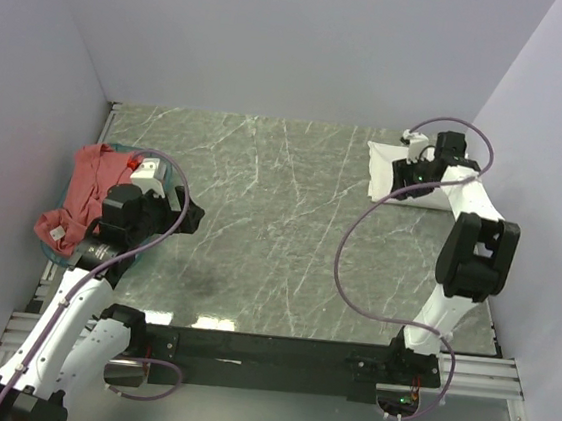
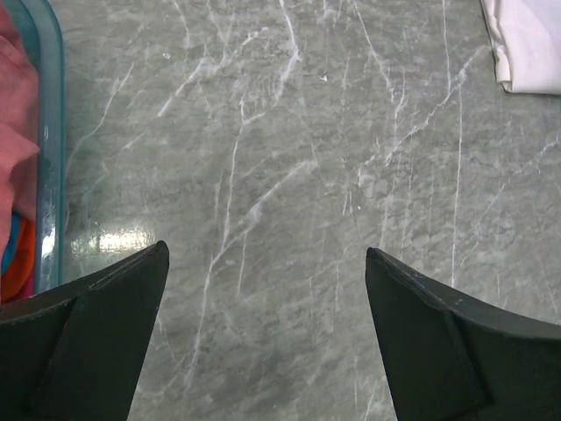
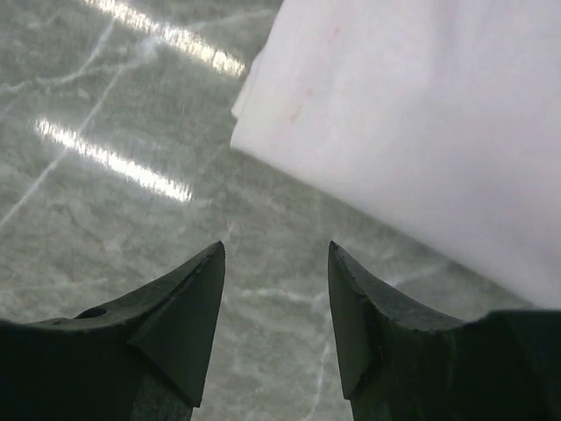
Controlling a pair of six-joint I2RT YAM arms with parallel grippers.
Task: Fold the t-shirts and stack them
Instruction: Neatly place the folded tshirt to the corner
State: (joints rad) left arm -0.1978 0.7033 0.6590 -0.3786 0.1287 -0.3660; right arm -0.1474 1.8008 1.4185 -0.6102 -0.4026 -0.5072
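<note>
The left gripper (image 2: 266,250) is seen with its two dark fingers spread wide at the bottom edge, nothing being held between them above the grey marble table (image 2: 280,132). At the left edge, the rim of a teal basket (image 2: 51,132) is shown, with the salmon-red t-shirt (image 2: 16,132) bunched inside it. A folded corner of the white t-shirt (image 2: 530,44) is seen lying on the table at the top right, well apart from the fingers.

Wide-apart jaws on left gripper (image 2: 266,250), nothing held; right gripper (image 3: 275,246) jaws narrower, nothing between, arm extended forward.
</note>
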